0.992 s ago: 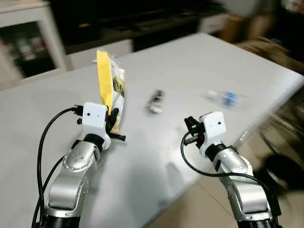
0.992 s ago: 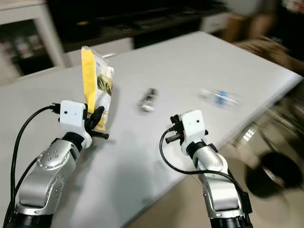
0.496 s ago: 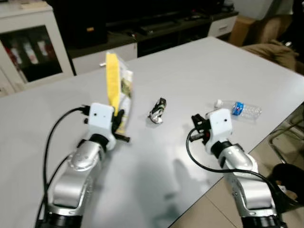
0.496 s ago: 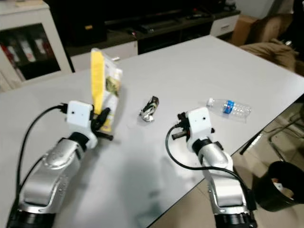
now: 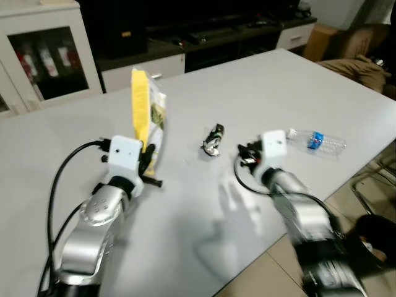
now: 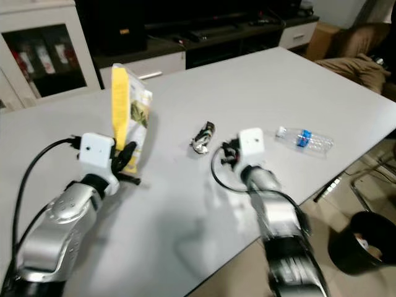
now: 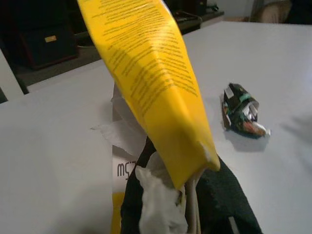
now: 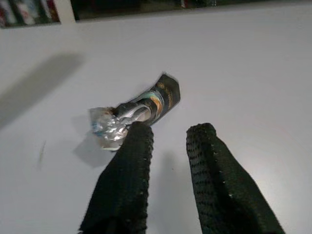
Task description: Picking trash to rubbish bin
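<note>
Right gripper, fingers slightly parted and empty, sits just short of the crumpled wrapper; its long axis slants across them. Left gripper clamps the yellow packet, farther from the wrapper.

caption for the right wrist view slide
Right gripper, fingers apart, just short of the crumpled dark foil wrapper on the white table.

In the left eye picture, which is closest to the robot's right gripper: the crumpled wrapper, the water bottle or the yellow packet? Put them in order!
From the right gripper:
1. Crumpled wrapper, just ahead, toward its left.
2. Water bottle, lying off to its right.
3. Yellow packet, farthest, held upright in the left gripper.
</note>
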